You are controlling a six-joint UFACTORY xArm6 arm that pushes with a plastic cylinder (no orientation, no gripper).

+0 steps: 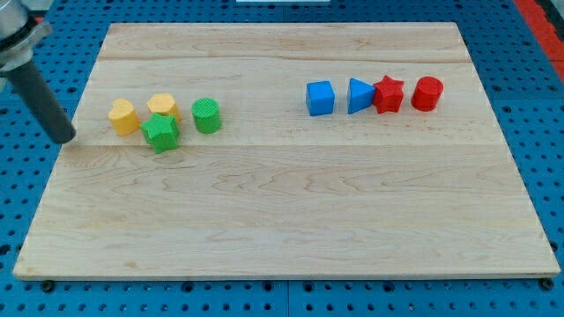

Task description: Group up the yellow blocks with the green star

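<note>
Wooden and pale, the board (282, 220) lay on a blue pegboard surface (26, 220), and the arm's dark rod came down at the view's far left, where my tip (67, 139) rested at the board's left edge; the rod carried no jaws and had hold of nothing, touching no block. At about three o'clock from my tip, near but apart, sat the first yellow block (123, 116), its shape a heart. Just beside it at three o'clock stood the second yellow block (164, 106), and the green star (161, 133) touched that one from six o'clock, lying at about four o'clock from the first. A green cylinder (206, 115) sat just at the star's two o'clock. Well apart, toward the view's right, ran a row: a blue cube (321, 98), a blue triangle (359, 95), a red star (388, 94) touching it, and a red cylinder (426, 92).
</note>
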